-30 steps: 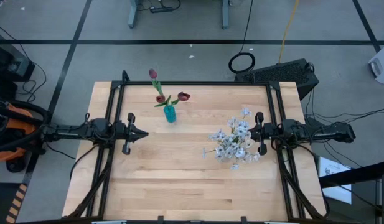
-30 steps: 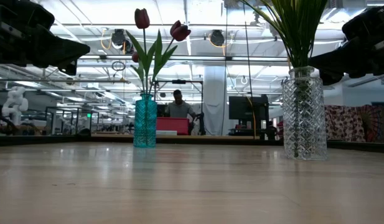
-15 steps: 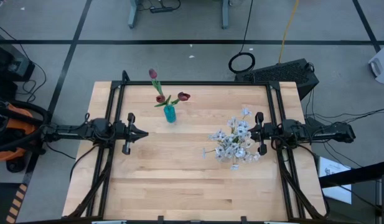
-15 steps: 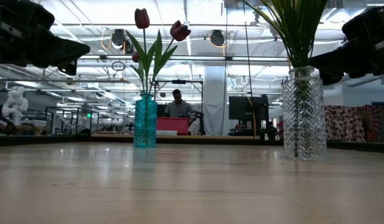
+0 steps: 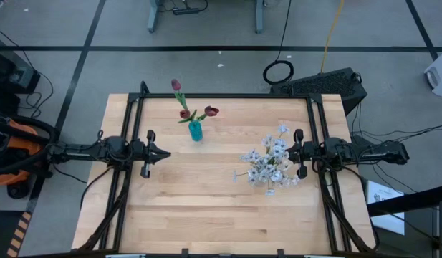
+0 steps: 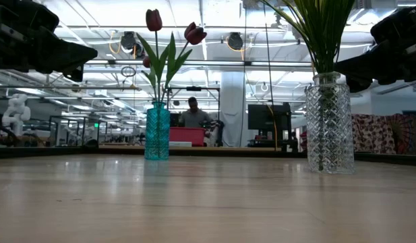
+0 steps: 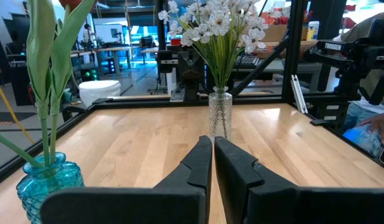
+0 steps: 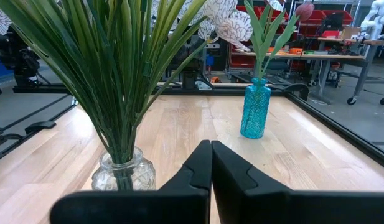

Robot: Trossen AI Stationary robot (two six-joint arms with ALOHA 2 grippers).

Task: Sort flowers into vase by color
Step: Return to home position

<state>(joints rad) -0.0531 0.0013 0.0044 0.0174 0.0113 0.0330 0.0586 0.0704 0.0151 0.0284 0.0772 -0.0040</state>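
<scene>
Dark red tulip buds on green stems stand in a small blue glass vase toward the table's far left; its base rests on the table. The white-blossom sprays stand in a clear cut-glass vase on the right side. My left gripper hovers shut near the left edge, level, pointing right. My right gripper hovers shut beside the white sprays, pointing left.
Black rails run along the table's left and right sides. Bare wood fills the near half of the table between the arms. A person sits far off in the room beyond.
</scene>
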